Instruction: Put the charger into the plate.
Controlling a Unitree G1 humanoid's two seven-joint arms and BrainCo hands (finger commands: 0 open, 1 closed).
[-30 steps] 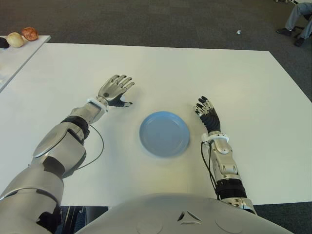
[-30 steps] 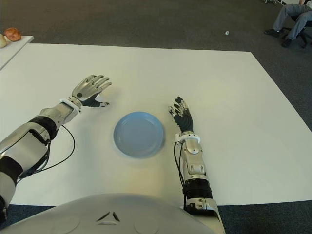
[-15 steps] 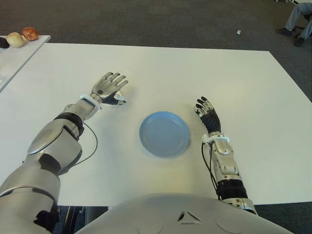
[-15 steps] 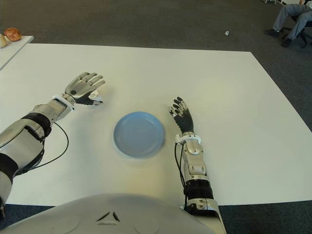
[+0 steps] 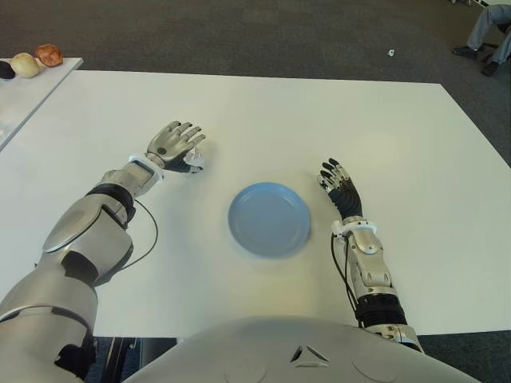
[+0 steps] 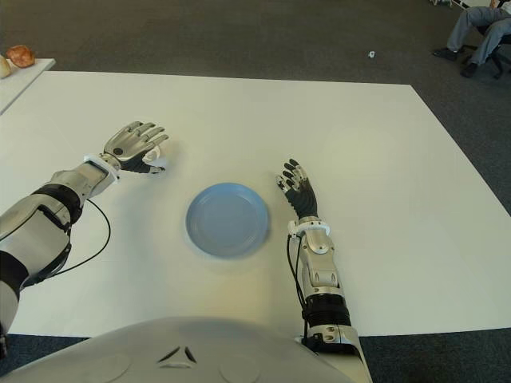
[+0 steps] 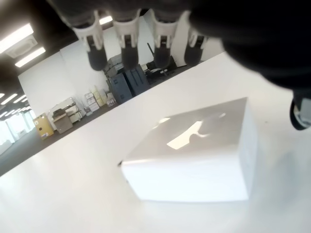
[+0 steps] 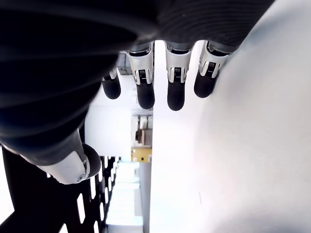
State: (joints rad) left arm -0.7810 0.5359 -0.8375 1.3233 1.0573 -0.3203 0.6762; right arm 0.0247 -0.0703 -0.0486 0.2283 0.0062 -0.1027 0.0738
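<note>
The charger (image 7: 194,155) is a small white cube on the white table (image 5: 263,112), seen close up in the left wrist view. In the eye views only a white edge of the charger (image 5: 196,163) peeks out under my left hand (image 5: 177,144). That hand hovers over it, open, fingers stretched out, none closed on it. The round blue plate (image 5: 269,218) lies to the right of the charger with nothing in it. My right hand (image 5: 338,182) shows just right of the plate, open, fingers extended.
A second table (image 5: 24,92) at the far left carries a few round food items (image 5: 36,60). A black cable (image 5: 152,231) loops beside my left forearm. A person's legs (image 5: 489,28) and a small white object (image 5: 391,53) are on the dark carpet beyond.
My left hand has shifted left and slightly back, settling over the charger. The right hand and the plate have not moved.
</note>
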